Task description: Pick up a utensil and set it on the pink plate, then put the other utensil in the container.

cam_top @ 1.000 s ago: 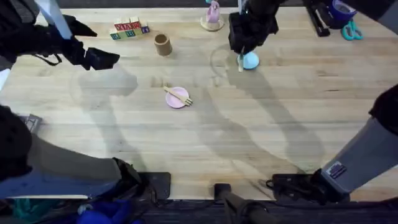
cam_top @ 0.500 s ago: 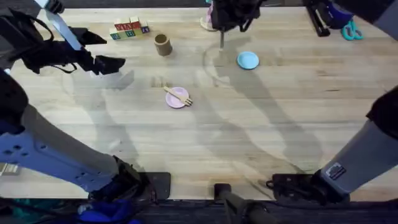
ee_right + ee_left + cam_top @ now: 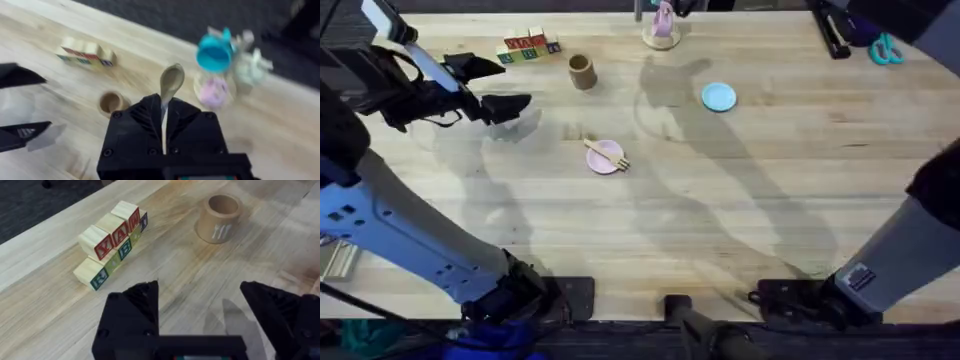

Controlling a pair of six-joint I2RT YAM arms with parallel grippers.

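Wooden table (image 3: 770,180): right gripper (image 3: 164,116) clamps spoon (image 3: 171,82); left gripper (image 3: 200,312) agape; blocks (image 3: 111,242) lettered.

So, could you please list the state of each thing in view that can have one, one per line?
fork: lying across the pink plate
pink plate: flat on the table, fork on it
spoon: gripped, bowl end sticking out past the fingers
container: upright, open, looks empty
light blue plate: flat on the table, bare
letter blocks: stacked in two rows
left gripper: open, holding nothing
right gripper: shut on the spoon
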